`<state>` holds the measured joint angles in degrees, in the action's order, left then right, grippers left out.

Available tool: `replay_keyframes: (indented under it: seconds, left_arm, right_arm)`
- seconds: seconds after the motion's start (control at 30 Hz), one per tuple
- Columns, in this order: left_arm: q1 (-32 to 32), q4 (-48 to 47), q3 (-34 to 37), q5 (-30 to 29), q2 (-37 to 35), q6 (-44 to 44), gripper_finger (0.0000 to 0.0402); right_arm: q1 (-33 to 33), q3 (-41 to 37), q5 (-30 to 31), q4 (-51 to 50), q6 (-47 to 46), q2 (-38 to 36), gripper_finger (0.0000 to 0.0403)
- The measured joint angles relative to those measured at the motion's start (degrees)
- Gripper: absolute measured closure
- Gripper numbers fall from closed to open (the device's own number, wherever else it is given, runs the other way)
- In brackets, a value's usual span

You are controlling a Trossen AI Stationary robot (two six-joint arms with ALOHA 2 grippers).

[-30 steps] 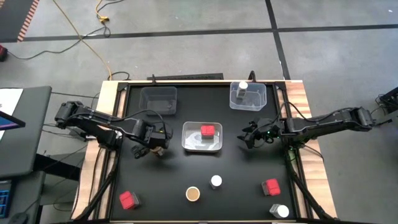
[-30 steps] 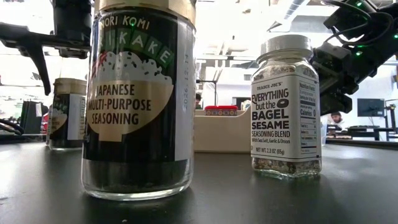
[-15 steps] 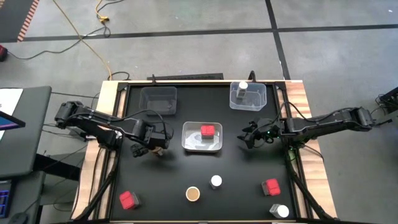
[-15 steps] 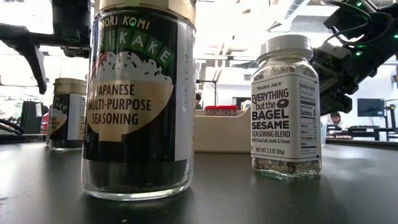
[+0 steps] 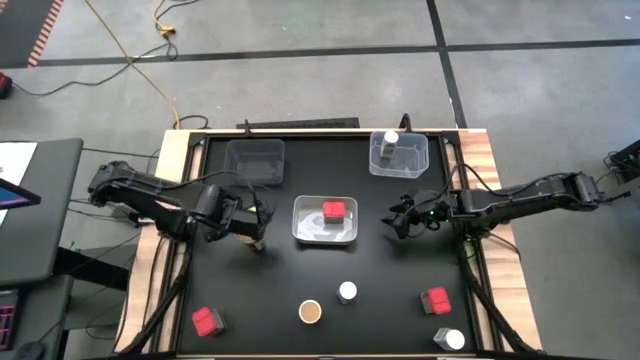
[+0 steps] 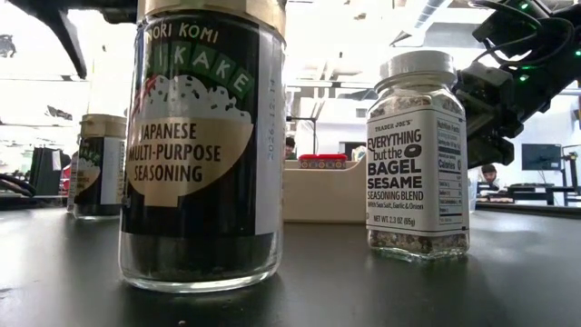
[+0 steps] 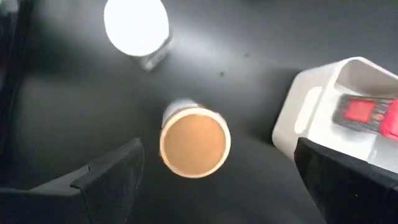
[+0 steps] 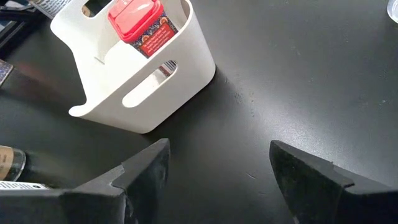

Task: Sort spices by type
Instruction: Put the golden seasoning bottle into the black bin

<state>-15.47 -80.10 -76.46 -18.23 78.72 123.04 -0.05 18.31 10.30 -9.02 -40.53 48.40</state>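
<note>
A: Brown-topped jar (image 7: 195, 142)?
B: Upright on the desk (image 5: 400, 270), round tan lid up, long axis vertical, just left of the white tray (image 5: 325, 222). Left gripper (image 5: 255, 222) above it, fingers wide, holding nothing.
A: Room?
B: Bare desk around it; a white-lidded jar (image 7: 137, 26) nearby.
A: Right gripper (image 5: 402, 217)?
B: Right of tray, fingers open, empty.

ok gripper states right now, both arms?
Left gripper: open, holding nothing, above the brown-topped jar.
Right gripper: open, holding nothing, near the white bin.
</note>
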Motion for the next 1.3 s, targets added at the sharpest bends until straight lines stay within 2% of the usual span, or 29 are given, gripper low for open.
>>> replay_keyframes:
  seconds: [0.1,0.2,0.27,0.33,0.6,0.7,0.93,1.07,1.13,1.3]
  left_arm:
    - [-2.14,-2.06,-1.62,-5.24,0.00,-5.85,0.0005]
    - [-4.44,-1.47,-1.38,-11.05,0.01,-25.58,0.0005]
    - [-5.20,0.85,-1.07,-11.67,0.01,-40.13,0.0005]
    - [-5.32,4.65,-1.03,-11.66,0.04,-48.77,0.0005]
    - [-4.49,18.06,-1.03,-12.07,0.04,-61.50,0.0006]
    - [-3.97,19.21,-1.03,-12.05,0.04,-65.17,0.0006]
    - [-1.95,19.59,-1.01,-8.04,0.04,-81.83,0.0006]
    - [-1.83,19.47,-0.99,-7.04,0.04,-94.97,0.0006]
    - [-1.80,19.45,-0.99,-7.07,0.04,-99.86,0.0006]
    - [-1.60,19.11,-0.99,-5.99,0.04,-111.63,0.0006]
  right_arm:
    - [-0.01,0.00,-0.01,0.00,0.00,0.02,0.0101]
    - [0.00,0.00,-0.01,0.02,0.00,0.02,0.0101]
    - [0.01,0.00,-0.01,0.02,0.00,0.00,0.0101]
    - [-0.01,0.00,0.00,0.02,0.00,0.01,0.0101]
    - [-0.12,0.00,0.01,0.21,1.68,0.00,0.0101]
    - [-0.01,0.00,0.01,0.20,1.51,0.02,0.0101]
    - [0.62,0.40,0.03,1.98,1.09,0.02,0.0101]
    - [2.47,4.54,0.63,1.93,1.92,0.02,0.0101]
    - [3.80,7.66,2.82,0.07,2.07,0.02,0.0101]
    - [8.05,17.92,10.22,-12.99,2.33,1.55,0.0101]
